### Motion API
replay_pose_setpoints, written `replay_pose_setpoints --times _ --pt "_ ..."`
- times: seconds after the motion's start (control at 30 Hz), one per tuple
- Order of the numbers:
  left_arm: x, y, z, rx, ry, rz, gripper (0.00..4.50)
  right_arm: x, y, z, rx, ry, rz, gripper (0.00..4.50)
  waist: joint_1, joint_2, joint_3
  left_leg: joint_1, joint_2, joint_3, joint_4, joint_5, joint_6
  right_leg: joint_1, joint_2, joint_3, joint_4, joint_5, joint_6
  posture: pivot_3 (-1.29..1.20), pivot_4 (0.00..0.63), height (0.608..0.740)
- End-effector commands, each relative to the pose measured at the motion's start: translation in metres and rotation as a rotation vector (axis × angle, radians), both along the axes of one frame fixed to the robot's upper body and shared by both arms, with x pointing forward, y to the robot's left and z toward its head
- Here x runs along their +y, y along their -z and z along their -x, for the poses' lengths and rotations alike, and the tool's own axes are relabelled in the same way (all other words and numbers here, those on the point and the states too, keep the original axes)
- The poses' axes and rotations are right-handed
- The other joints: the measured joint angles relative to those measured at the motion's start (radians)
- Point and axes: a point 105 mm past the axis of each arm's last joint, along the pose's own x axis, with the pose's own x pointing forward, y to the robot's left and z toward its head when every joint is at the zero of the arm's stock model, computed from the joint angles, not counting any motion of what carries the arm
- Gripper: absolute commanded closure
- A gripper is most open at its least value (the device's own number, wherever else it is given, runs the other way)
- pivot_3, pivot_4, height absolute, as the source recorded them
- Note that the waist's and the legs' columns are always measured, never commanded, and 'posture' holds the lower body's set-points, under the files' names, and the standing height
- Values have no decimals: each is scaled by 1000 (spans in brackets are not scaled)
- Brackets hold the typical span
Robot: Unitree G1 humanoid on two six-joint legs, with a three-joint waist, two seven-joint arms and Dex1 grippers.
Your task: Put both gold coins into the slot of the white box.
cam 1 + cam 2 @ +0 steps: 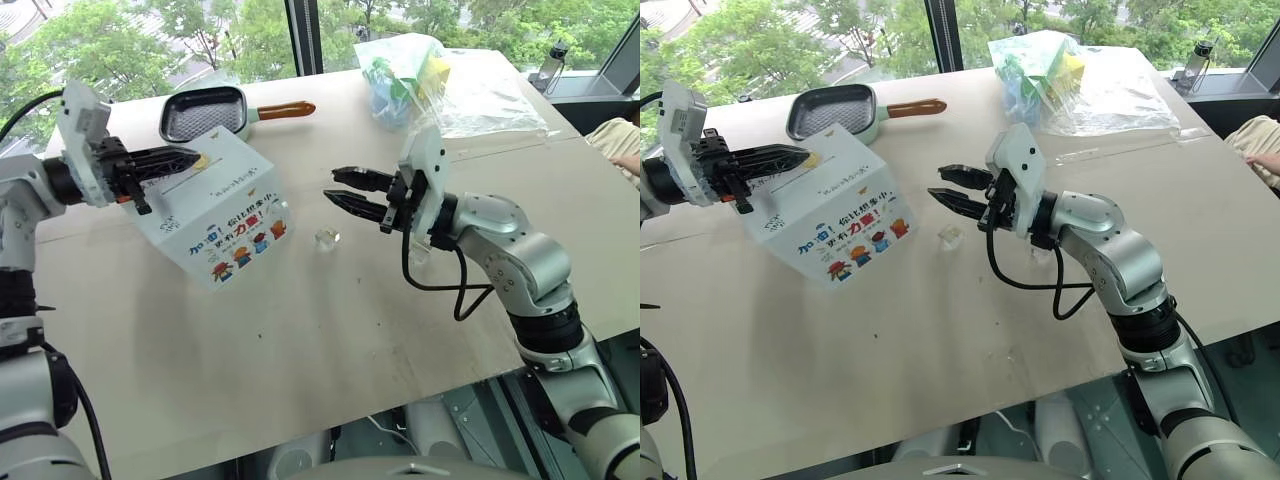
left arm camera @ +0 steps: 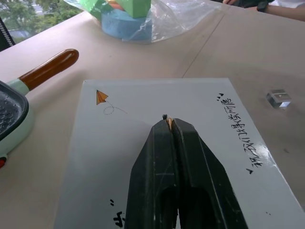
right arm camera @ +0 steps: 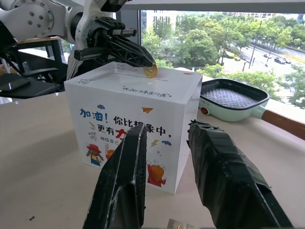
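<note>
Holding one tiny shiny gold coin edge-on between closed fingertips, my left gripper reaches level over the top face of the white cardboard box, which stands on the pale tabletop. I see the coin upright just above the long thin dark slot. The slot runs across the handwritten top face. My right gripper hangs beside the box, jaws apart, empty, pointing at it.
</note>
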Motion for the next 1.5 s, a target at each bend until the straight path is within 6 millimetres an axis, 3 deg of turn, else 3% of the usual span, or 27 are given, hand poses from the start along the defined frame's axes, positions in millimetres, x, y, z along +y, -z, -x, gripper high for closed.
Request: replay_pose_setpoints --times 0.03,0.23,0.27,0.33,0.47,0.57,0.63,0.7,0.8,0.93,1.1,1.37,1.47,1.5 --pt "4 2 5 26 -8 -32 4500 0 -11 6 -45 -5 -31 2960 0 0 0 0 0 0 0 0 0 0 0 0 0 0 0 0 150 721" --pt "6 7 2 18 -41 -69 4500 2 -11 8 -47 -9 -34 2960 -2 0 0 1 0 0 0 0 0 0 0 1 1 0 0 0 150 721" --pt "4 6 1 13 -41 -70 3970 2 -10 8 -47 -8 -31 2916 -1 0 0 1 0 0 0 0 0 0 0 1 1 0 0 0 150 721" --pt "0 3 1 -3 -30 -73 3366 2 -8 7 -50 -4 -20 2916 0 0 0 1 0 0 0 0 0 0 0 1 2 0 0 0 150 721" --pt "-8 -18 -1 -155 -18 -97 1725 3 14 -5 -48 49 59 2916 2 -1 -1 1 0 0 2 0 0 0 0 1 4 0 0 0 150 721" --pt "-32 -42 17 -265 108 -70 1725 1 35 -16 -18 87 123 2916 2 -2 0 1 0 0 3 0 0 0 -1 1 5 0 0 0 150 721" --pt "-46 -45 29 -265 171 -84 1725 2 43 -19 -26 92 157 2916 -1 -2 0 0 0 0 3 0 0 -2 -1 2 5 0 0 0 150 721" --pt "-60 -38 42 -240 227 -128 1725 6 53 -25 -14 103 182 2916 -3 -2 0 0 0 1 2 0 0 -2 -1 3 4 0 0 0 150 721" --pt "-81 -7 66 -125 284 -241 1725 16 77 -36 3 141 256 2916 -15 -2 -1 1 0 1 1 0 0 -2 0 6 4 0 0 0 150 721" --pt "-84 24 80 -21 182 -346 1725 24 88 -46 46 201 259 2916 -19 -2 -1 1 1 1 0 0 -1 -4 0 6 5 0 0 0 150 721" --pt "-84 23 84 -16 44 -375 1725 31 94 -51 70 238 254 2916 -5 -3 -1 1 0 -1 1 1 -3 -3 0 5 7 0 -1 0 150 721" --pt "-96 30 96 46 3 -359 1725 31 99 -55 111 259 249 2916 -1 -3 -1 2 0 -1 1 2 -3 -2 0 5 7 0 -1 0 150 721" --pt "-94 31 98 59 -15 -355 1689 30 99 -55 115 255 244 3757 -2 -3 -1 2 0 -1 1 2 -3 -2 1 5 7 0 -1 0 150 721" --pt "-94 32 98 62 -17 -354 1689 30 99 -54 112 253 243 4244 -2 -3 -1 2 0 -1 1 2 -3 -2 1 5 7 0 -1 0 150 721"
